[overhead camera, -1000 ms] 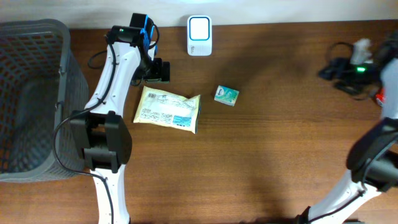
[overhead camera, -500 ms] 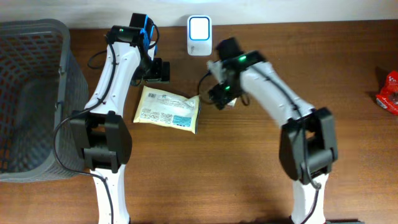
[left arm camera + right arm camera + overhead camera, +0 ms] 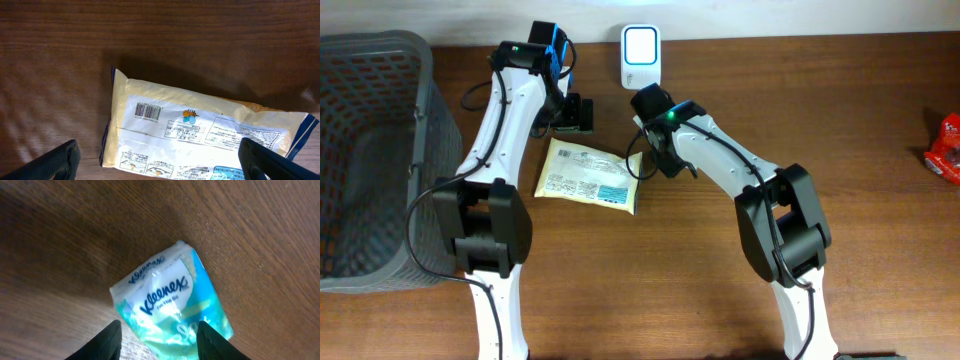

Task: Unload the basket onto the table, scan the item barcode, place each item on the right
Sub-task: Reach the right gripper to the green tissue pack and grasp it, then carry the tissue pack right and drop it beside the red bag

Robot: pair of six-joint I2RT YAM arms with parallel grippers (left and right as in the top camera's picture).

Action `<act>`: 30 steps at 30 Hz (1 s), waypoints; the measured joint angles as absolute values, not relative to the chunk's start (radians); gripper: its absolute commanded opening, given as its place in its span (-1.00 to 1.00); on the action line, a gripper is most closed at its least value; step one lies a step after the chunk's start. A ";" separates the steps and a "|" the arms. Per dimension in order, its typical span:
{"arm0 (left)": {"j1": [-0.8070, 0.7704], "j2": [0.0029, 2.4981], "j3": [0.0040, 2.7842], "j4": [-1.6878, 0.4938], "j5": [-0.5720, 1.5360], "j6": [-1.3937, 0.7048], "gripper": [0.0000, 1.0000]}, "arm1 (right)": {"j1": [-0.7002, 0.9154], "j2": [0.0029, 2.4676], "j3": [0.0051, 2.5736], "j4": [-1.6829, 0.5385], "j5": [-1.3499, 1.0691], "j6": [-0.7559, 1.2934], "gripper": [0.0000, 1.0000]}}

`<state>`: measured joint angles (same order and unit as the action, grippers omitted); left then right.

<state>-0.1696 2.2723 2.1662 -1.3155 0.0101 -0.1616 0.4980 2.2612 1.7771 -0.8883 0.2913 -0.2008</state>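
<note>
- Kleenex pack (image 3: 170, 300): probably light, soft, with slick film; best pinched across its narrow sides.
- Right gripper (image 3: 159, 325) is half-open astride it; I cannot tell whether it grips.
- Left gripper (image 3: 159, 145) is spread wide and empty.

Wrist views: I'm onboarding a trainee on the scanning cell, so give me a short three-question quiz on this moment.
1. True or false: the left gripper is clamped on the yellow bag.
2. Which brand shows on the pack between the fingers of the right gripper? A Kleenex, B Tempo, C Scott.
3. Fill in: the bag's barcode faces ___.
Key: 1 false, the left gripper hangs open above the bag; 2 A; 3 up.
</note>
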 measured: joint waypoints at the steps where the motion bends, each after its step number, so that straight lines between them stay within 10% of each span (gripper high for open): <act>1: -0.170 2.272 2.166 -1.316 0.010 -0.162 0.98 | 0.498 2.267 1.777 -0.885 0.291 -0.196 -0.05; 5: -0.170 2.272 2.166 -1.316 0.010 -0.162 0.98 | 0.498 2.281 1.777 -0.878 0.292 -0.159 -0.24; 7: -0.170 2.272 2.166 -1.316 0.010 -0.162 0.98 | 0.497 2.281 1.777 -0.874 0.293 -0.109 -0.90; 8: -0.170 2.272 2.166 -1.316 0.010 -0.162 0.99 | 0.494 2.281 1.777 -0.871 0.296 -0.074 -0.92; 28: -0.170 2.272 2.166 -1.315 0.010 -0.162 0.99 | 0.020 2.323 1.815 -0.987 -0.980 0.009 -0.92; 30: -0.170 2.272 2.166 -1.315 0.010 -0.162 0.99 | -0.015 2.328 1.731 -0.900 -1.012 0.051 -0.50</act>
